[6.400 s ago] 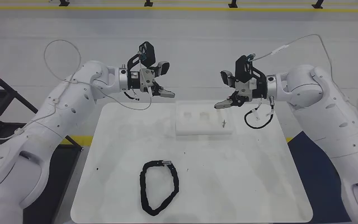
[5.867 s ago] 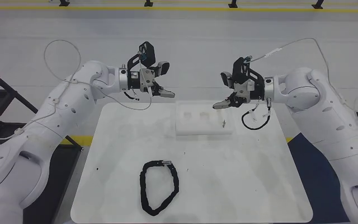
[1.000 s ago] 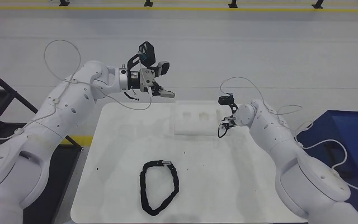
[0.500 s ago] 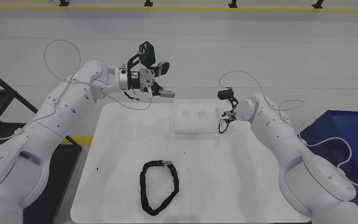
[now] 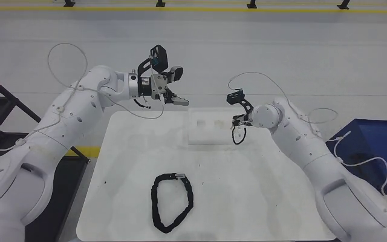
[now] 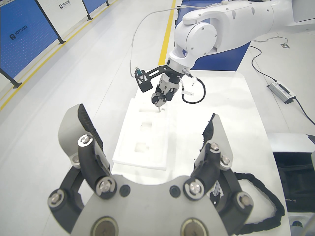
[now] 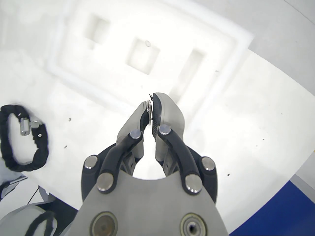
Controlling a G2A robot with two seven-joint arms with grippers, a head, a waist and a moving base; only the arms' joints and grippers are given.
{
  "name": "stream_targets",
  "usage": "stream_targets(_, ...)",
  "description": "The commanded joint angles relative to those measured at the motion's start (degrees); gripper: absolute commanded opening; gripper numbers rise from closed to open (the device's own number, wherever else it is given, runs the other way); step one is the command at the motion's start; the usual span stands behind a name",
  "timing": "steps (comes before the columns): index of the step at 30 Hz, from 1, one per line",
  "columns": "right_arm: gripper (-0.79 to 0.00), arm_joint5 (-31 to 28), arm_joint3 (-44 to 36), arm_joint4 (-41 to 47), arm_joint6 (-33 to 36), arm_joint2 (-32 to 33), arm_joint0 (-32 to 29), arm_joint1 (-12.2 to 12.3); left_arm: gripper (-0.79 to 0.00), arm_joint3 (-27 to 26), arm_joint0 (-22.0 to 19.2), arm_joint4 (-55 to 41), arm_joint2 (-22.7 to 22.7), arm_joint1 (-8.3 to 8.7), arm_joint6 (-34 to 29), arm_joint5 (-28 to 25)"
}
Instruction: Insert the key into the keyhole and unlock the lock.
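1. The left gripper [image 6: 147, 121] hangs over the table's far edge, just left of the foam tray, fingers spread wide and holding nothing.
2. The chain lock [image 5: 172, 202] lies in a closed loop on the near part of the table, well apart from both arms, its metal cylinder [image 7: 24, 126] on the loop's far side. The black sleeve looks soft and floppy and would likely twist under a push. The stiff cylinder seems the place to steady it.
3. The white foam tray [image 5: 211, 127], with three shallow pockets, sits at the far edge.
4. The right gripper [image 7: 150, 104] is poised over the tray's right end, pads pinching the key [image 7: 148, 111], seen edge-on. It looks small, light, rigid and probably slick, and how much blade protrudes cannot be told.
5. The white table [image 5: 260, 193] carries dark specks. Beyond it are a pale floor [image 5: 242, 48] with yellow lines and blue barrier panels [image 6: 24, 33].
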Motion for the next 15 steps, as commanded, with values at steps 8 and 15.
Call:
stream_targets(8, -0.785, -0.43, -33.64, -0.2, 9.36, 17.92, -16.86, 9.38, 0.0, 0.0, 0.0, 0.0, 0.0, 0.0, 0.0, 0.0)
stream_targets(15, -0.785, -7.27, -47.07, 10.4, 9.04, 31.81, -28.96, 12.95, 0.0, 0.0, 0.0, 0.0, 0.0, 0.0, 0.0, 0.0)
